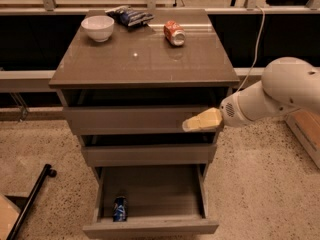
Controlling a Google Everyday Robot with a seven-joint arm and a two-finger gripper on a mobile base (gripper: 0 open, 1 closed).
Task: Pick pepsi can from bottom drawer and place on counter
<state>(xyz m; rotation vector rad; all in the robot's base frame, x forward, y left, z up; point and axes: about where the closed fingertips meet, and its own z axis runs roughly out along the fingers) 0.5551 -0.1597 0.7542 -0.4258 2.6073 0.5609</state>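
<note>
The pepsi can (119, 208), small and blue, lies in the front left corner of the open bottom drawer (150, 228). The counter (145, 61) is the glossy grey-brown top of the cabinet. My gripper (189, 125) with its tan fingers hangs in front of the top drawer at the right. It is well above the bottom drawer and up and to the right of the can. It holds nothing.
On the counter stand a white bowl (97, 27) at the back left, a dark snack bag (130, 16) at the back and an orange-red can (174, 32) lying on its side. A black pole (30, 200) lies on the floor at the left.
</note>
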